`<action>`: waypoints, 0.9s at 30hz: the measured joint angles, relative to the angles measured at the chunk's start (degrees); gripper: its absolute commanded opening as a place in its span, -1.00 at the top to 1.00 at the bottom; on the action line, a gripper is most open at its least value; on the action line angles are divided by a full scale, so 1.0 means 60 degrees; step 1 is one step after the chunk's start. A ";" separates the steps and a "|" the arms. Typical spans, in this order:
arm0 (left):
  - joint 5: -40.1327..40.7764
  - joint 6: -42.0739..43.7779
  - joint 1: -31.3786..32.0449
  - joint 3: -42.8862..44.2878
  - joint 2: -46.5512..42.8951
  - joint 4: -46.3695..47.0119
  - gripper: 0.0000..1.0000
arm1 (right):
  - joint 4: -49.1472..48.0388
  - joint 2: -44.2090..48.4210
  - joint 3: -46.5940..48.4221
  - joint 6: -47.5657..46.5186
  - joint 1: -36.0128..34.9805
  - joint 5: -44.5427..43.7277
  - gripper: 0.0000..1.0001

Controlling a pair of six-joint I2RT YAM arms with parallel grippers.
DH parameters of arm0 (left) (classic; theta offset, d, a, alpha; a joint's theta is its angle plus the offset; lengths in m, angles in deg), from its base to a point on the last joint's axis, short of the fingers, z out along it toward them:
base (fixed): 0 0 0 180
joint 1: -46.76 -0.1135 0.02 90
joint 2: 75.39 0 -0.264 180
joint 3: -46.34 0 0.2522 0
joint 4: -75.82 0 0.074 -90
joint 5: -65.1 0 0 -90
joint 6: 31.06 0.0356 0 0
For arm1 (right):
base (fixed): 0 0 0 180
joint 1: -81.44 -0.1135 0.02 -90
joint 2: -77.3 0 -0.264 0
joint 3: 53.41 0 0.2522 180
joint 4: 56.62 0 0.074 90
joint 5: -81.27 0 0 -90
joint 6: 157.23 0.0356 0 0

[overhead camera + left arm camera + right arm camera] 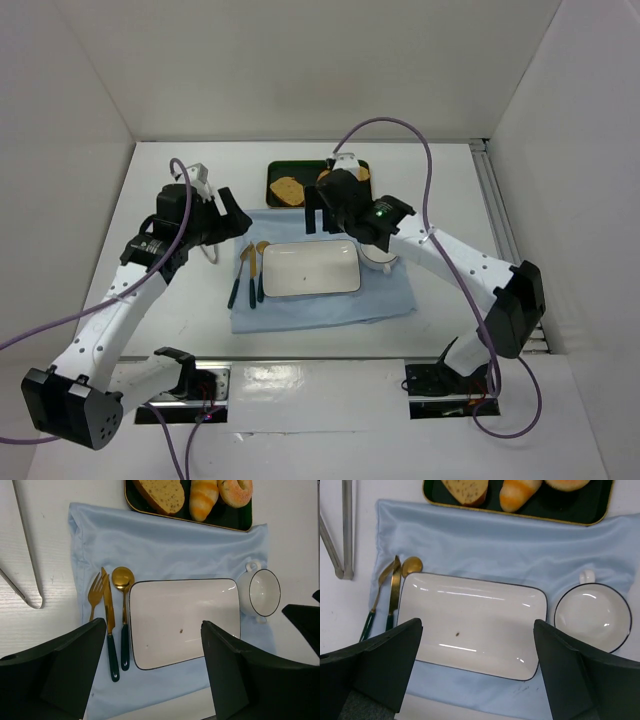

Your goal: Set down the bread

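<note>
The bread, a round orange-brown ring bun (235, 491), lies at the right end of a black tray (225, 519); its lower edge also shows in the right wrist view (567, 484). My left gripper (152, 670) is open and empty, held beyond the far left corner of a white rectangular plate (185, 622). My right gripper (477, 670) is open and empty above the cloth between the same plate (470, 622) and the tray. In the top view the left gripper (240, 212) is left of the tray and the right gripper (322, 220) is over the tray's front edge, hiding the bun.
A toast slice (160, 492) and a striped golden roll (202, 497) share the tray. A white cup (264, 592) stands right of the plate on a blue cloth (165, 555). A fork (95, 595), knife (109, 625) and spoon (123, 615) lie left of the plate. Metal tongs (25, 570) lie further left.
</note>
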 measured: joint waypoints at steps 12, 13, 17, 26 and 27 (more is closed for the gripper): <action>0.1209 0.0022 0.0007 0.0189 -0.0036 -0.0900 -0.79 | 0.0273 -0.0018 0.1570 -0.0561 -0.0066 -0.1730 -0.98; 0.1421 0.0004 0.0007 0.0321 0.0066 -0.1089 -0.79 | 0.0291 -0.0073 0.1570 -0.0608 -0.0047 -0.1698 -0.98; 0.2197 -0.0036 0.0007 0.1031 0.0827 -0.1734 -0.79 | 0.0259 -0.0215 0.1330 -0.0747 0.0182 -0.1308 -0.98; 0.3432 -0.0109 0.0007 0.1472 0.2539 -0.2674 -0.84 | 0.0113 -0.0215 0.0419 -0.0849 0.0863 -0.0419 -0.98; 0.3599 -0.0149 0.0007 0.1475 0.2703 -0.2787 -0.86 | 0.0073 -0.0211 0.0390 -0.0878 0.0947 -0.0291 -0.98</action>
